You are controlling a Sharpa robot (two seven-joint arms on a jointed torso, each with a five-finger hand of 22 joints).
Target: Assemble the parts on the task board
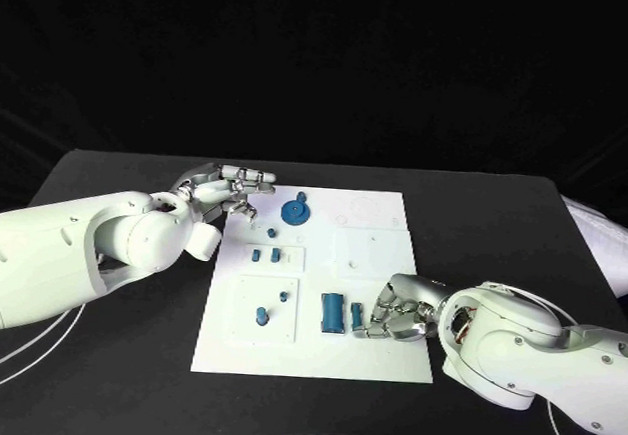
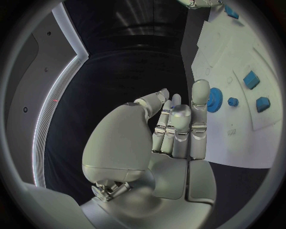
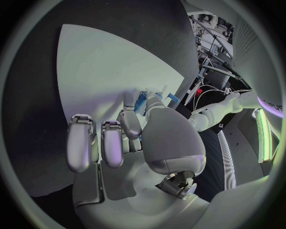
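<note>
At lower centre of board point(image 1: 376, 367), right hand point(image 1: 394, 313) shut beside small blue part point(image 1: 359, 316); stiff, light, slippery, needing side grip. Left hand point(image 1: 229, 194) hovering open.

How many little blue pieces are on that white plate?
9 visible: gear, peg, two blocks, three pieces, cylinder, and one at the right hand, which may hide more.

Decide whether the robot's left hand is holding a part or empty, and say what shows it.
Empty. In the left wrist view the left hand has straight fingers with nothing between them; the blue gear sits apart on the task board.
</note>
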